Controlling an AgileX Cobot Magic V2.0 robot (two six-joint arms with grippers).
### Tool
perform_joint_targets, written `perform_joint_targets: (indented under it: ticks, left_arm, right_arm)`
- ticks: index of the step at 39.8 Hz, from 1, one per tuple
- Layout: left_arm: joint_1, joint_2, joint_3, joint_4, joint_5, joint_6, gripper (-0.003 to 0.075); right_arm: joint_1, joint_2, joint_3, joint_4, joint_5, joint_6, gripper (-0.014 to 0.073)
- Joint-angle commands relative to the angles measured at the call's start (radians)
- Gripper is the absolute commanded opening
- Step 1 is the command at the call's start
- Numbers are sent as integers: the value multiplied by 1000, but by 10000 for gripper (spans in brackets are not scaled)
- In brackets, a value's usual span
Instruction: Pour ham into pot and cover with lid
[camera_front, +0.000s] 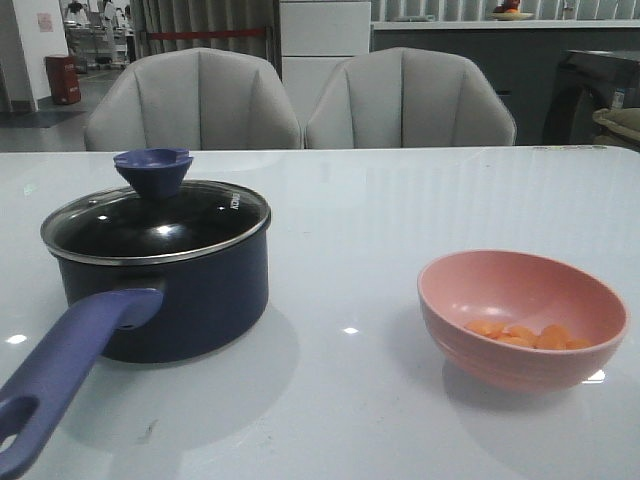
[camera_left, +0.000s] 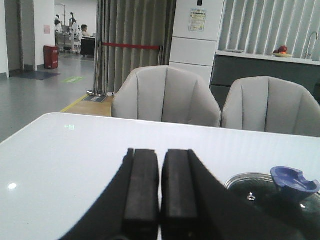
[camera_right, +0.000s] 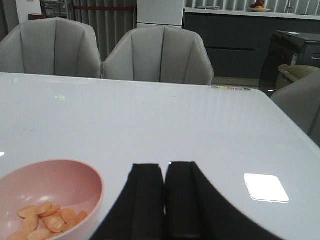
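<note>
The dark navy pot (camera_front: 180, 290) stands at the left of the table, its purple-blue handle (camera_front: 70, 370) pointing toward the front edge. The glass lid (camera_front: 155, 222) with its purple-blue knob (camera_front: 152, 170) sits on the pot. The ham (camera_front: 525, 336) lies in a pink bowl (camera_front: 520, 318) at the right. Neither gripper shows in the front view. My left gripper (camera_left: 160, 152) is shut and empty, with the lid (camera_left: 260, 192) beside it. My right gripper (camera_right: 165, 166) is shut and empty, with the bowl (camera_right: 47, 200) and ham (camera_right: 47, 222) beside it.
Two grey chairs (camera_front: 300, 100) stand behind the white table (camera_front: 400, 200). A dark counter (camera_front: 470, 60) and a white cabinet lie farther back.
</note>
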Motion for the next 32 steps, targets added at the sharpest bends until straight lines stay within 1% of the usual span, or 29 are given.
perform_joint_targets:
  ticks: [1,6,11,14,20,32]
  left_arm:
    - [-13,73,-111,4,29,5,114]
    - [-79,139,-174,45,97,5,114]
    - [-144,212,-209,48,206,5,114]
    - [-164,250,-228,48,249,5,114]
    - [-169,298,-238,48,250,5,114]
    - [-169,304,-238,50,216,5,114]
  right_arm:
    - [-5,-20,11,-10,-77,-1,148]
    - [-5,-20,11,-10,-77,-1,148]
    - [-5,-20,11,-10,-77,-1,148]
    - [-5,-20,11,-10,-77,-1,148]
    - [-5,-20,11,-10,-77,-1,148]
    - [-5,-20,11,-10,-77,-1,148]
